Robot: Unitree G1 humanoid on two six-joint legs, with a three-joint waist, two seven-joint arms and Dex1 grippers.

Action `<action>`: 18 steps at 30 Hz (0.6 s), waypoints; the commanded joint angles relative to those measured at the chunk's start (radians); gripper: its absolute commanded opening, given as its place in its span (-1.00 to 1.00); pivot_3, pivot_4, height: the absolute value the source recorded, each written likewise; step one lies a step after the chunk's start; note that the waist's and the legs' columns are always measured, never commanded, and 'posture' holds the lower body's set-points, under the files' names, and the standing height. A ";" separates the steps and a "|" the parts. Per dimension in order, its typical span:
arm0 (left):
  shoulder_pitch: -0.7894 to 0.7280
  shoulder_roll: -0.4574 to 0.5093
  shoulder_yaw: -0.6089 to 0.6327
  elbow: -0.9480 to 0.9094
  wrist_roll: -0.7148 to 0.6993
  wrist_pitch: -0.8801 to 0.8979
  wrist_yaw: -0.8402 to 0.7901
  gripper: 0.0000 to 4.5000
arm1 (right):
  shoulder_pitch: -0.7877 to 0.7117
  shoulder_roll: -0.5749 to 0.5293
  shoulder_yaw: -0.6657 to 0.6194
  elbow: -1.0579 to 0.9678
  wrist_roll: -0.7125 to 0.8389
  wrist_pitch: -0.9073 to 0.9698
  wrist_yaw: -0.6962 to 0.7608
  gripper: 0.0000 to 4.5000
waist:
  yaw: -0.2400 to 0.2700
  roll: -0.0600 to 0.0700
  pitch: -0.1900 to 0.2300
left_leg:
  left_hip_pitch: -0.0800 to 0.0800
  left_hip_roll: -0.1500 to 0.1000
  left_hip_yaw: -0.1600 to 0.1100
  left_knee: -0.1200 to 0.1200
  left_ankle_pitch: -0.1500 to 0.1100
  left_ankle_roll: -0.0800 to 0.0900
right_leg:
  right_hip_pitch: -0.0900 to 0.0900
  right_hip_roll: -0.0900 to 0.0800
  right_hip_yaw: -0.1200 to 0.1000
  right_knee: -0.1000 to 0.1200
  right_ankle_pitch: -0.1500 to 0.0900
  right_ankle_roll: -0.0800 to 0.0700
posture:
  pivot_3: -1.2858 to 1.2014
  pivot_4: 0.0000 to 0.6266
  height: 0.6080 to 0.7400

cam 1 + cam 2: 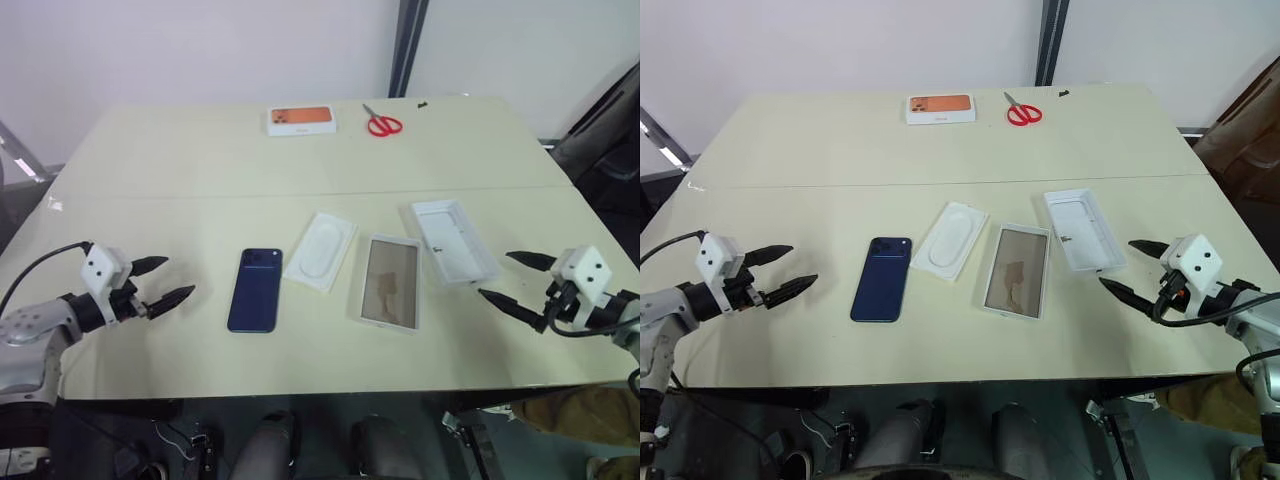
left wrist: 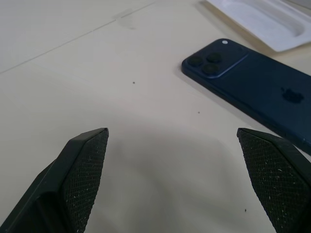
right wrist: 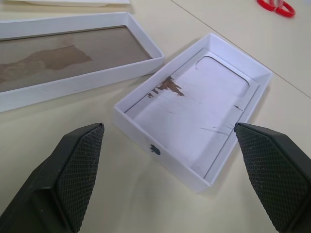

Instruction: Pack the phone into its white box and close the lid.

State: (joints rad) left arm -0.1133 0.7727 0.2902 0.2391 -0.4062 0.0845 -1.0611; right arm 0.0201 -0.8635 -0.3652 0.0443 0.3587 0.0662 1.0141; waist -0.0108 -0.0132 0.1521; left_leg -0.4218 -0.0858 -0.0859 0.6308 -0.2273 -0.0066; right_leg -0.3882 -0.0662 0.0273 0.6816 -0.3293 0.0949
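Left wrist view, phone cut off at edge, insert partly seen.

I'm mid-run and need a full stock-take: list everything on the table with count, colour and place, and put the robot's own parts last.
phone: one, dark navy blue, lying back up at the near left of the table, nearest the left gripper.
insert: one, thin white with an oval recess, just right of the phone.
white box: one, white with tan-brown floor, open, near centre, right of the insert.
lid: one, white, lying inner face up, right of the white box, nearest the right gripper.
orange-topped box: one, white and orange, at the far edge.
scissors: one pair, red handles, far edge, right of the orange-topped box.
table: one, pale cream.
left gripper: one, black fingers, open, holding nothing.
right gripper: one, black fingers, open, holding nothing.
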 commanded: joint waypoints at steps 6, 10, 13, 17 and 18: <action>-0.101 -0.031 -0.030 -0.031 0.002 0.113 0.091 0.98 | -0.074 0.003 0.000 -0.045 0.016 0.031 -0.041 1.00 | 0.002 0.000 0.000 | 0.000 0.000 0.000 0.000 0.000 0.000 | 0.000 0.000 0.000 0.000 0.000 0.000 | 0.03 -0.52 0.91; -0.255 -0.103 -0.113 -0.034 0.010 0.226 0.152 0.98 | -0.140 0.034 0.061 -0.071 0.006 0.046 -0.058 1.00 | 0.004 0.000 0.000 | 0.000 0.000 0.000 0.001 0.000 0.000 | 0.000 0.000 -0.001 0.000 0.000 0.000 | 0.03 -0.52 0.91; -0.379 -0.170 -0.163 0.017 0.025 0.289 0.200 0.98 | -0.189 0.062 0.107 -0.079 -0.006 0.049 -0.072 1.00 | 0.003 -0.001 0.000 | -0.001 -0.001 0.000 0.002 0.000 0.000 | 0.000 0.000 -0.001 0.001 0.000 0.000 | 0.03 -0.52 0.91; -0.520 -0.252 -0.260 0.104 0.105 0.364 0.280 0.98 | -0.234 0.094 0.160 -0.111 -0.008 0.067 -0.087 1.00 | 0.000 -0.001 0.000 | -0.002 -0.001 0.000 0.002 0.000 0.000 | -0.001 0.001 -0.001 0.001 0.000 0.000 | 0.03 -0.52 0.91; -0.547 -0.267 -0.279 0.130 0.120 0.383 0.290 0.98 | -0.238 0.100 0.168 -0.120 -0.006 0.072 -0.090 1.00 | -0.001 -0.001 0.000 | -0.002 -0.001 0.000 0.002 0.001 0.000 | -0.001 0.001 -0.001 0.001 0.000 0.000 | 0.03 -0.52 0.91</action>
State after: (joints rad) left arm -0.6341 0.5091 0.0330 0.3481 -0.3168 0.4404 -0.7939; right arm -0.2015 -0.7639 -0.1970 -0.0272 0.3444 0.1341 0.9327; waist -0.0117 -0.0141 0.1521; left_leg -0.4234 -0.0869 -0.0861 0.6333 -0.2267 -0.0070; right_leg -0.3892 -0.0651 0.0264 0.6833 -0.3291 0.0954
